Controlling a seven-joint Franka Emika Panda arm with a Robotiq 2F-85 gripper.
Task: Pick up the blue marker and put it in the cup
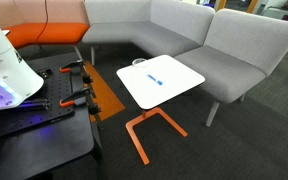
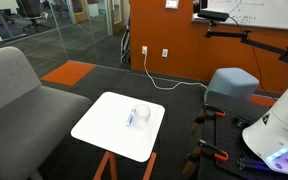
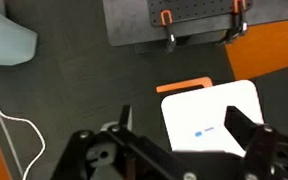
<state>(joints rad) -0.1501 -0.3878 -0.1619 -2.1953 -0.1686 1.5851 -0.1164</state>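
Observation:
The blue marker [image 1: 154,77] lies near the middle of the small white square table [image 1: 179,85]. It also shows in an exterior view [image 2: 132,120], right beside the small pale cup [image 2: 141,113]. In the wrist view the marker [image 3: 208,130] is a tiny blue streak on the table [image 3: 229,105], and I cannot make out the cup there. My gripper [image 3: 184,135] is open and empty, high above the floor and far from the table. Its dark fingers frame the bottom of the wrist view. The gripper does not show clearly in either exterior view.
A grey sofa [image 1: 184,30] wraps around behind the table, which stands on an orange frame [image 1: 149,130]. The robot's white body [image 2: 279,125] sits on a black cart [image 1: 34,125] with orange clamps [image 1: 79,85]. A white cable [image 3: 9,130] lies on the dark carpet.

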